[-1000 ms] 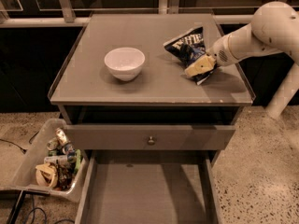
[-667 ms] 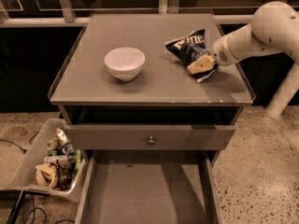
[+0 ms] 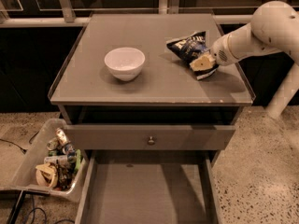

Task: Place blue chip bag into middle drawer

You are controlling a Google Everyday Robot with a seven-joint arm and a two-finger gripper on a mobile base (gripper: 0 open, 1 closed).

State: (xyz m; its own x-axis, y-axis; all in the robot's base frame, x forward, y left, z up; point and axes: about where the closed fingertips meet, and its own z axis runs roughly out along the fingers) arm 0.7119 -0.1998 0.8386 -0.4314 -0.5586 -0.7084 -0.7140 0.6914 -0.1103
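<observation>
The blue chip bag point(image 3: 187, 48) lies on the right half of the grey cabinet top point(image 3: 154, 85), dark navy with white lettering. My gripper point(image 3: 202, 63) reaches in from the right on a white arm and rests on the bag's near right end, covering that corner. The middle drawer point(image 3: 145, 190) is pulled out wide at the bottom of the view, below and in front of the cabinet top. Its flat grey floor is bare.
A white bowl point(image 3: 124, 62) stands on the cabinet top left of the bag. A grey drawer front with a small round knob point(image 3: 150, 137) sits above the open drawer. A clear bin point(image 3: 23, 171) holding several snack items stands on the floor at the lower left.
My gripper has closed at the bag's end, and the bag has nudged a little with it.
</observation>
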